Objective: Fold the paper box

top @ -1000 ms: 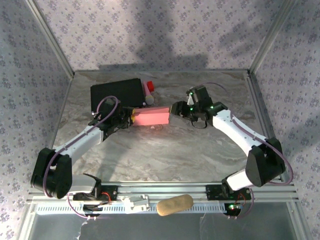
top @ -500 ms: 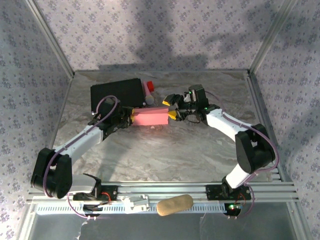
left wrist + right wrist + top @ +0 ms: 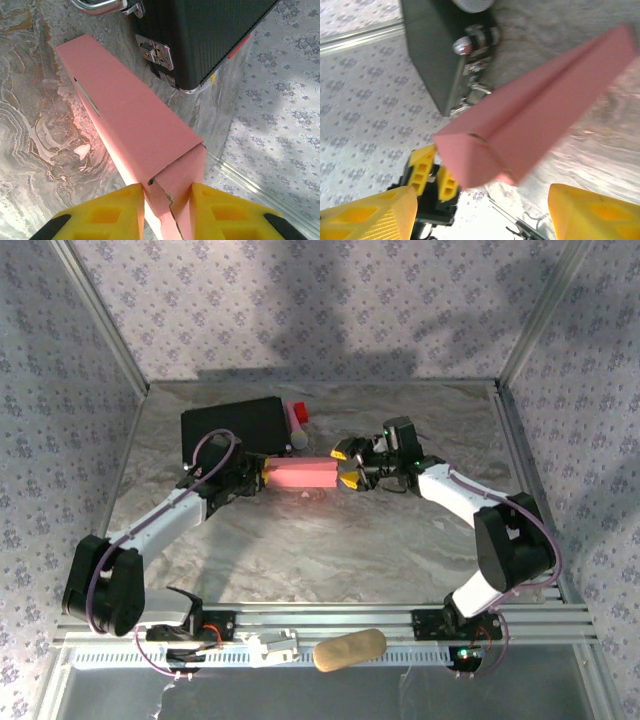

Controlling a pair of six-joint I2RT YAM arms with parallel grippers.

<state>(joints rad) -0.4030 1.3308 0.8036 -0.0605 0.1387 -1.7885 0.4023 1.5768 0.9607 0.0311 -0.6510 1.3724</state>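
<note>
The paper box (image 3: 300,473) is a long pink carton held left to right in the air above the middle of the table. My left gripper (image 3: 258,477) is shut on its left end. In the left wrist view both yellow fingers (image 3: 107,215) press the end flaps of the paper box (image 3: 130,130) between them. My right gripper (image 3: 346,466) stands open at the right end, one finger on each side of it. In the right wrist view the paper box (image 3: 535,115) points at the wide gap of my right gripper (image 3: 482,215), and I cannot tell whether they touch.
A black rectangular case (image 3: 230,428) with metal latches lies just behind the box's left end. A red-capped item (image 3: 298,412) and a grey cylinder (image 3: 299,438) lie beside it. A tan object (image 3: 350,649) rests on the front rail. Patterned walls enclose the table.
My right gripper has swung left to the box's right end and opened wider, so its fingers now straddle that end. The left gripper has kept its hold.
</note>
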